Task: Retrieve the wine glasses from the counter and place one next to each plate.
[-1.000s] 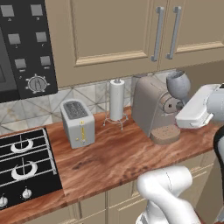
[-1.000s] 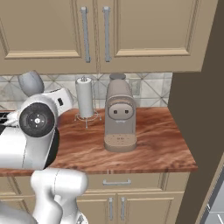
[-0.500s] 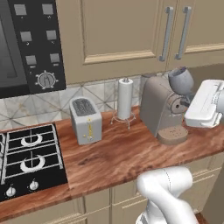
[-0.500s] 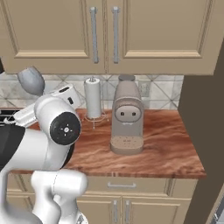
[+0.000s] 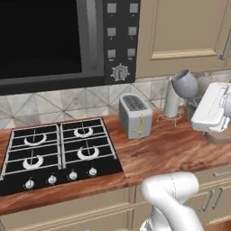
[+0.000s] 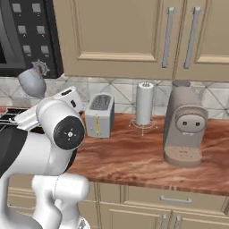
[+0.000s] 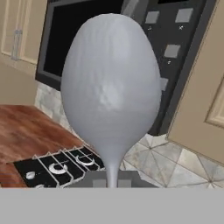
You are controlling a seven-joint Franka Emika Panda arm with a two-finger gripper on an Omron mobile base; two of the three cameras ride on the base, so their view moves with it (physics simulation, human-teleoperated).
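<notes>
A blue-grey wine glass (image 7: 111, 87) stands upright in my gripper (image 7: 113, 183), whose fingers are shut on its thin stem. From the left base view the glass bowl (image 5: 184, 83) is held high above the wood-grain counter (image 5: 180, 149), with my gripper (image 5: 198, 101) and its white hand just to the right of it. The right base view shows the same glass (image 6: 32, 82) above my arm, left of the toaster. The plates are out of view.
A toaster (image 5: 134, 115) stands on the counter beside a black gas hob (image 5: 58, 151). A paper towel roll (image 6: 144, 103) and a coffee machine (image 6: 184, 123) stand further right. A black microwave (image 5: 49, 36) and beige wall cabinets (image 6: 125, 36) hang above.
The whole picture has shifted: the base has driven left along the counter, bringing the hob and microwave into view. The glass stays in my shut gripper.
</notes>
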